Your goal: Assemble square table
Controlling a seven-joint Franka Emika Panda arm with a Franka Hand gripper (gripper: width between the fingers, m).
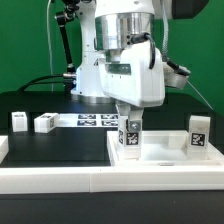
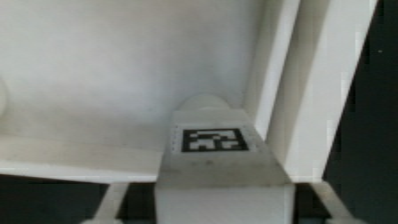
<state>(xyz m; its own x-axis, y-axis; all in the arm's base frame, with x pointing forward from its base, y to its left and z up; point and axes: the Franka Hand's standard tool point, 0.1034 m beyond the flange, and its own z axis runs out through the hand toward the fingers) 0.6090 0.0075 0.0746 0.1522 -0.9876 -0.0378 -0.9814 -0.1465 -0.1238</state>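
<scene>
The square table's white top (image 1: 165,152) lies at the front, on the exterior view's right. My gripper (image 1: 128,120) is shut on a white tagged leg (image 1: 129,137) and holds it upright over the top's left part, close to the raised rim. Whether the leg touches the surface I cannot tell. In the wrist view the held leg (image 2: 217,150) reaches out from my gripper (image 2: 222,205) over the top's inner face, beside its rim (image 2: 285,80). A second leg (image 1: 198,133) stands at the top's right end. Two more legs (image 1: 19,121) (image 1: 44,123) lie on the black table at the left.
The marker board (image 1: 93,120) lies flat behind the top, just left of the arm. A long white rail (image 1: 90,182) edges the front of the black work surface. The arm's white body and cables fill the space above the middle.
</scene>
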